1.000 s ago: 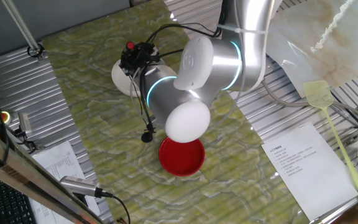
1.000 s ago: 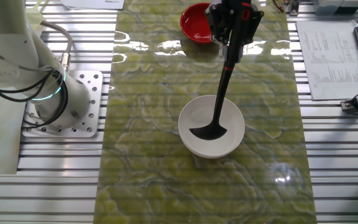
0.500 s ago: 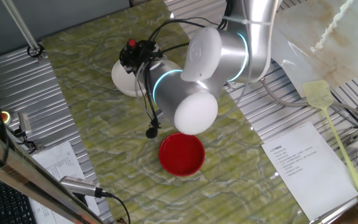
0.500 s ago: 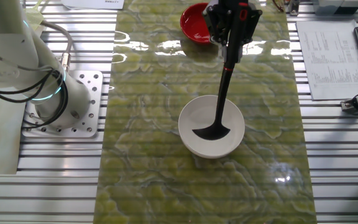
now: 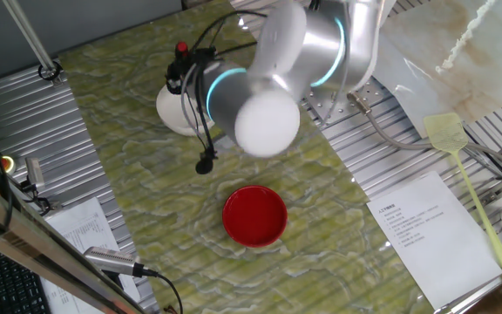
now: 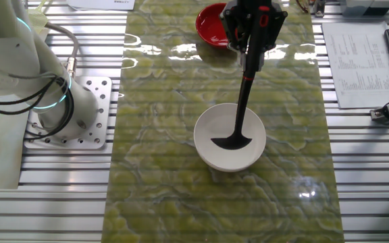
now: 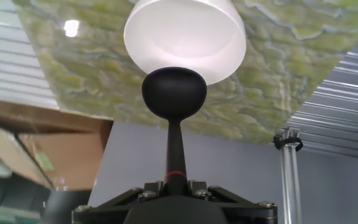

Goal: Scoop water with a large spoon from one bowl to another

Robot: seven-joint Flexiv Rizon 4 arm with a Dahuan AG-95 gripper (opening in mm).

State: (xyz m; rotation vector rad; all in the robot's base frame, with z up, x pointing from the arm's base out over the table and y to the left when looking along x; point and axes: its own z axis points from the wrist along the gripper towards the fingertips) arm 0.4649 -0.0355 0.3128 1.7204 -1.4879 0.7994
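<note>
The black two-finger gripper [image 6: 252, 27] is pinched on the thin straight handle of the long black ladle [image 6: 238, 115], which is held in the air over the table. Further along, the round deep scoop of the ladle is seen over the round plain white bowl [image 6: 229, 137], near its middle. Whether the scoop touches the bowl cannot be told. No water can be made out in the scoop or the white bowl. Far off, well apart, the round bright red glossy bowl [image 5: 254, 215] is set on the green marble-look table top [image 6: 161, 101].
</note>
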